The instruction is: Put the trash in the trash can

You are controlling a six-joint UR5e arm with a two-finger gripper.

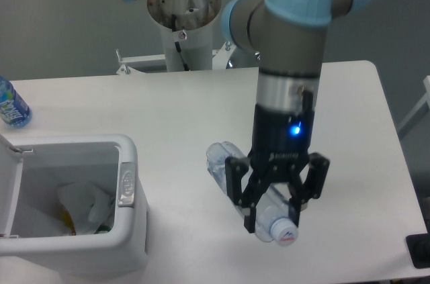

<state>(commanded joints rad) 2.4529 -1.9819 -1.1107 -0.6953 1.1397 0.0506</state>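
The crushed clear plastic bottle (232,173) is held above the white table, its white cap (285,232) pointing to the front edge. My gripper (273,218) is raised and holds it near the cap end, with one finger (249,222) on each side of the bottle. The bottle is off the table. The white trash can (131,244) stands at the front left with its lid (8,190) swung open and a grey latch (125,184) on its rim. A crumpled whitish wrapper (84,205) lies inside the can.
A small blue-labelled bottle (10,106) stands at the far left table edge. The arm's base column (183,19) rises at the back. A dark object (420,250) sits at the front right corner.
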